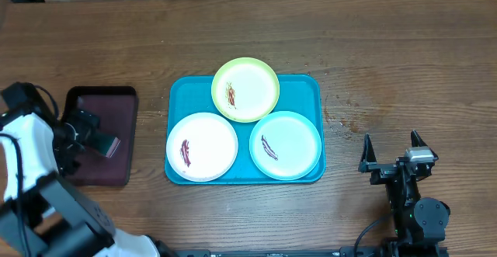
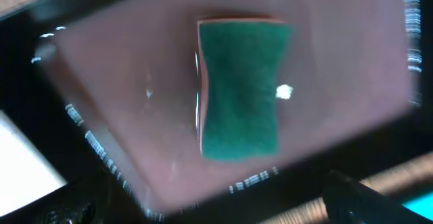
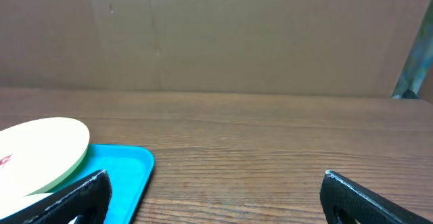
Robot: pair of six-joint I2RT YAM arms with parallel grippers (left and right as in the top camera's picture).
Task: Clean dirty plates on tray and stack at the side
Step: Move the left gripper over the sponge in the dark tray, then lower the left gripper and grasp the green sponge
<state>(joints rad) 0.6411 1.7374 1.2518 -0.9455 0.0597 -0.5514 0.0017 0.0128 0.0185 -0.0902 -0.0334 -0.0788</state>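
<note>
Right now we see the tray (image 1: 177, 94) mid-desk w/ the green-rimmed plate (image 1: 245, 89) overhanging its far rim, white plate (image 1: 202, 147) front-left, blue-rimmed plate (image 1: 285, 145) front-right, each w/ a dark reddish smear. Left pincer (image 1: 92, 133) hangs over the maroon tray (image 1: 85, 173), jaws wide apart, empty; a green sponge (image 2: 238, 88) lies there below it. Right pincer (image 1: 390, 140) is well above the desk (image 1: 388, 47), right of the blue tray, jaws spread, holding nothing

A turquoise tray (image 1: 180, 94) with rounded corners lies flat. Three plates lie on it, each with a dark reddish smear: lime-rimmed plate (image 1: 252, 86) overhanging the tray's far edge, white plate (image 1: 206, 144) near-left, light-blue-rimmed plate (image 1: 289, 142) near-right.
</note>
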